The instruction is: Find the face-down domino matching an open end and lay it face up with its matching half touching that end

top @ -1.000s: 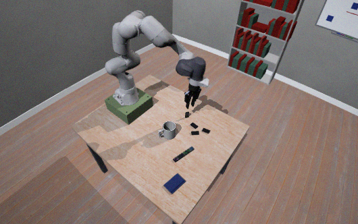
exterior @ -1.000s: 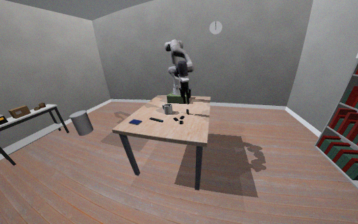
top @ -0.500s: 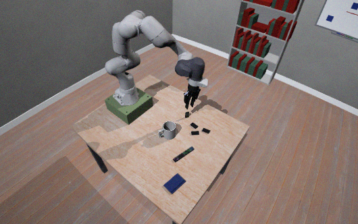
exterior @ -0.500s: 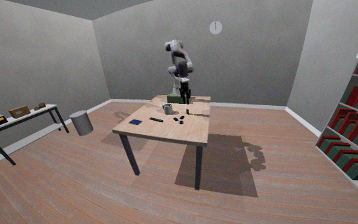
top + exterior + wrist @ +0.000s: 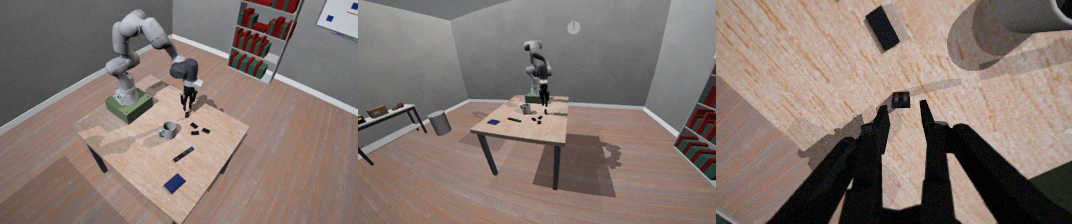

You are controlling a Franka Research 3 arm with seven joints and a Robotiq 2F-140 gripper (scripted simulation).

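Observation:
The line of dominoes [image 5: 183,154] lies flat, face up, near the middle of the table and also shows in the exterior view [image 5: 514,119]. Three black face-down dominoes [image 5: 194,125] [image 5: 205,130] [image 5: 194,133] lie in a loose group between the line and the arm. A fourth domino [image 5: 186,115] stands on end on the table. From the wrist it shows end-on [image 5: 900,100], just beyond my fingertips. My gripper [image 5: 187,108] [image 5: 904,113] hangs straight above it, fingers a little apart with nothing between them. One flat domino [image 5: 882,28] lies further off in the wrist view.
A grey mug [image 5: 169,129] stands close to the left of the standing domino and fills the wrist view's top right corner [image 5: 1016,15]. A blue book [image 5: 174,183] lies near the table's front edge. The green robot base [image 5: 128,106] sits at the back left.

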